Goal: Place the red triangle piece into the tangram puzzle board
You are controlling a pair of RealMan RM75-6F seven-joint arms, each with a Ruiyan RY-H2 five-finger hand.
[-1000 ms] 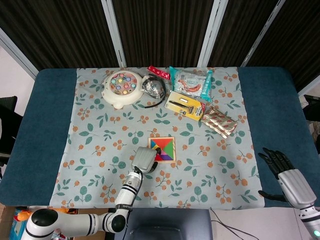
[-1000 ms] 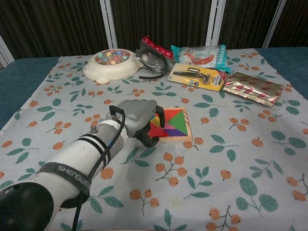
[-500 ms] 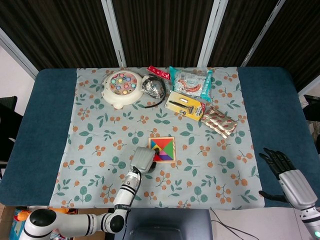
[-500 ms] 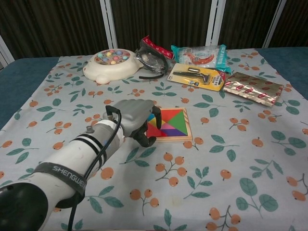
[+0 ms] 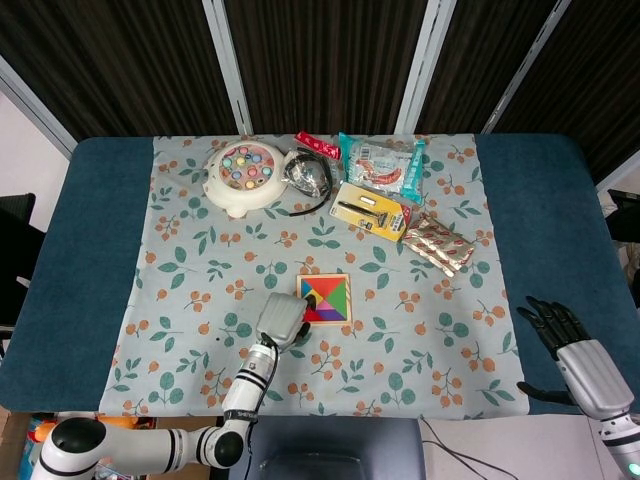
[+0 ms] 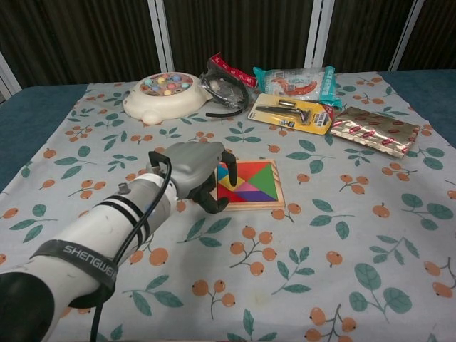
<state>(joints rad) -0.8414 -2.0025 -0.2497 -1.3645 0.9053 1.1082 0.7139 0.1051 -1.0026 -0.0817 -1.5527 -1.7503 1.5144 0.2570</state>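
Note:
The wooden tangram board [image 5: 349,300] [image 6: 278,194] lies mid-table, filled with coloured pieces. The red triangle piece [image 6: 229,192] [image 5: 312,309] lies flat in the board's near-left corner. My left hand [image 5: 281,318] [image 6: 191,171] hovers at the board's left edge, just left of the red triangle. Its dark fingertips [image 6: 211,204] curl down beside the board rim, apart from the thumb, with nothing between them. My right hand [image 5: 574,348] hovers with fingers spread, empty, at the table's near right corner, seen only in the head view.
At the back of the floral cloth [image 6: 342,235] stand a white fishing-game toy [image 6: 161,92], a black cable bundle [image 6: 224,88], a snack packet [image 6: 296,78], a yellow carded tool [image 6: 291,112] and a gold foil pack [image 6: 375,130].
My left hand has drawn back slightly to the left, still by the board's near-left corner, leaving the red triangle lying in the board. The right hand has not moved.

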